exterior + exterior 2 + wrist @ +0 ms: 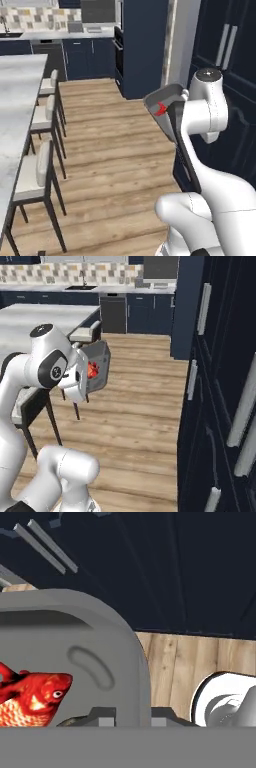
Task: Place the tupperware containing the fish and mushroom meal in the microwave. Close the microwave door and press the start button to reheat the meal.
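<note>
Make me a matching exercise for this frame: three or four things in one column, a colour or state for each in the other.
Things:
1. tupperware
2. fish
3. stools
4. gripper

States:
A. tucked along the island counter
B. bright red-orange
C. grey, carried in the air above the wood floor
D. clamped on the tray's rim

Pairs: 1-C, 2-B, 3-A, 4-D

Wood plank floor [115,150] across the middle, running from 6 toward 12 o'clock. Pale marble island counter [17,100] at 9 o'clock, with white-seated stools [37,175] on dark legs lined along its edge. Tall navy cabinets [225,381] with silver bar handles at 3 o'clock. Patterned tile backsplash [60,273] and navy base cabinets [85,57] at 12 o'clock, far wall.
</note>
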